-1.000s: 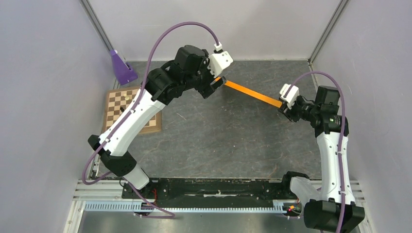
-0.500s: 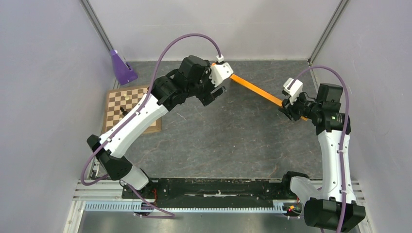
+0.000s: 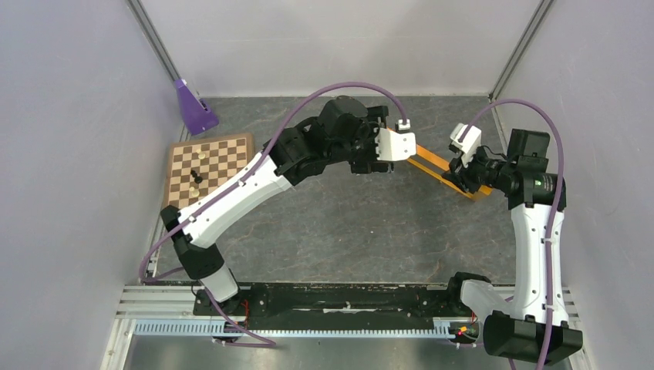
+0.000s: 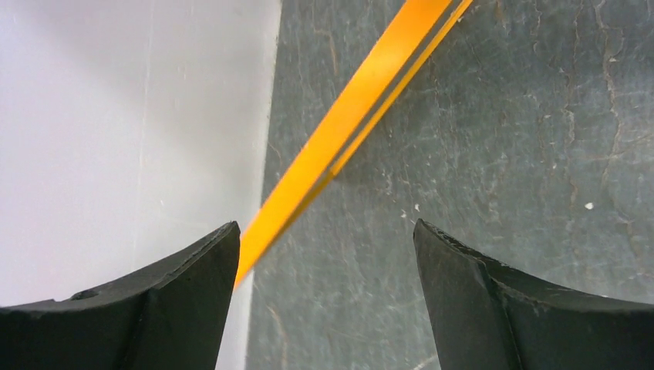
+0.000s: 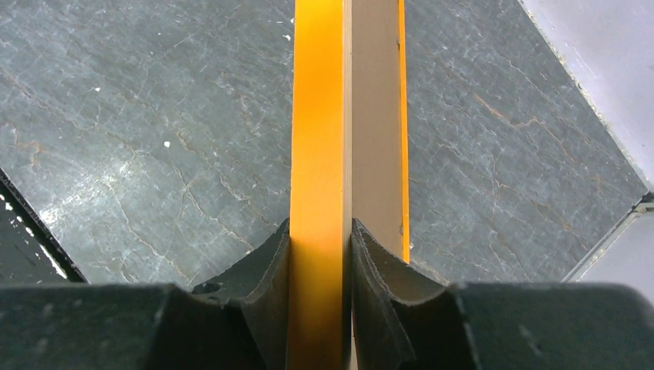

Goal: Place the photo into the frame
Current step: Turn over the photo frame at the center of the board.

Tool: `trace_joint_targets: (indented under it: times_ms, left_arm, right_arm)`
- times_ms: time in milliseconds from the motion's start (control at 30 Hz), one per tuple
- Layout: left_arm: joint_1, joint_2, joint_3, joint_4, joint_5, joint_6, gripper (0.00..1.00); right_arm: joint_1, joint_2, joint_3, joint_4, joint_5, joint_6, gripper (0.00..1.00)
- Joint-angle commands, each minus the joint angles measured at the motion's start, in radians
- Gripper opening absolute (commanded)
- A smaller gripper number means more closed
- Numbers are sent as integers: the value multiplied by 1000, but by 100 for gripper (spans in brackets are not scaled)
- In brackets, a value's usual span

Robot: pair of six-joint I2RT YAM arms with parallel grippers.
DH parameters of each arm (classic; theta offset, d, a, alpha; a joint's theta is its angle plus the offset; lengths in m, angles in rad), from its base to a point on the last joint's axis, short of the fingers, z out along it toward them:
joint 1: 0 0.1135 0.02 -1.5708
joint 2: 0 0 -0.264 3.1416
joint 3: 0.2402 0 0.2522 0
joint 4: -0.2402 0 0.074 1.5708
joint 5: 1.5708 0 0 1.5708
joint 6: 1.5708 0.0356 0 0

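**Clamped on the frame, held on edge**

Reaching in from the right, forearm upright, with right gripper squeezed shut onto the orange rail ahead. Stretched far across from the left, with left gripper spread wide, rail end just beside one finger.

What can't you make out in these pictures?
The photo: in no view; the frame shows only at a slant.
One end of the frame, top view: under the left arm's wrist.
Frame's near end, right wrist view: hidden inside the right claw.
Chess pieces, top view: too small to name.
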Motion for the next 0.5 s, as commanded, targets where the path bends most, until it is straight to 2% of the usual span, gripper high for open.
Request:
trace_joint_targets:
  times_ms: [0, 200, 467]
  left_arm:
    - [-11, 52, 74, 52, 89, 178, 89]
    - [-26, 105, 108, 3, 170, 271, 92]
    - [-58, 173, 152, -68, 171, 359, 94]
  right_arm:
    - [10, -38, 60, -13, -109, -64, 0]
    - [11, -57, 62, -53, -147, -74, 0]
    - [10, -61, 84, -112, -175, -100, 0]
